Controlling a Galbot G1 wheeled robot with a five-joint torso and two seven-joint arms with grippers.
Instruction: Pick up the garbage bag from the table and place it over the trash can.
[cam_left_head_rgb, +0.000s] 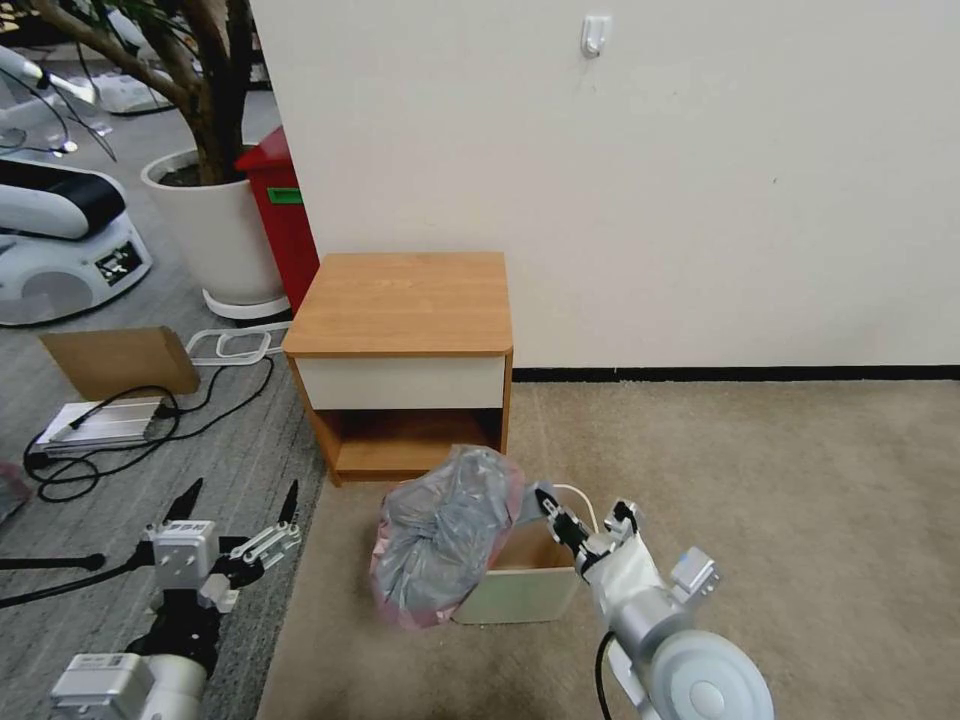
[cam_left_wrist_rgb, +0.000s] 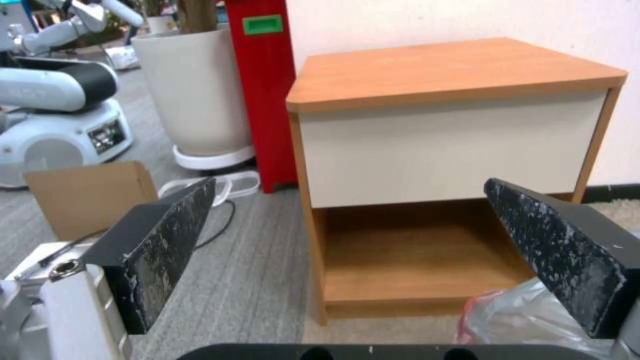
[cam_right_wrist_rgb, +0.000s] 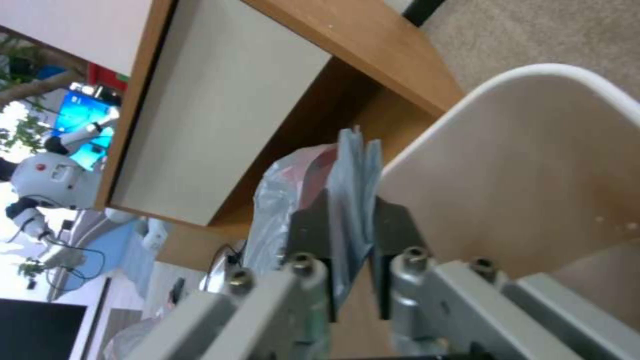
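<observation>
Right gripper (cam_left_head_rgb: 553, 516) is sitting lowest in frame, clenching a fold of the wrinkly translucent grey garbage bag (cam_left_head_rgb: 445, 535), which is draping over the left side of the small beige plastic trash can (cam_left_head_rgb: 520, 590) on beige carpet. Left gripper (cam_left_head_rgb: 238, 510) is hanging released over grey carpet, while the light-brown wooden table (cam_left_head_rgb: 405, 300) is standing against the white wall.

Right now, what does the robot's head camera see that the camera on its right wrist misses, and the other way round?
Head view alone: the open left gripper hanging over the grey carpet. Right wrist view alone: the right gripper up close, its fingers pinching a fold of the garbage bag. Both: the table, the bag draped over the trash can and that right gripper.
</observation>
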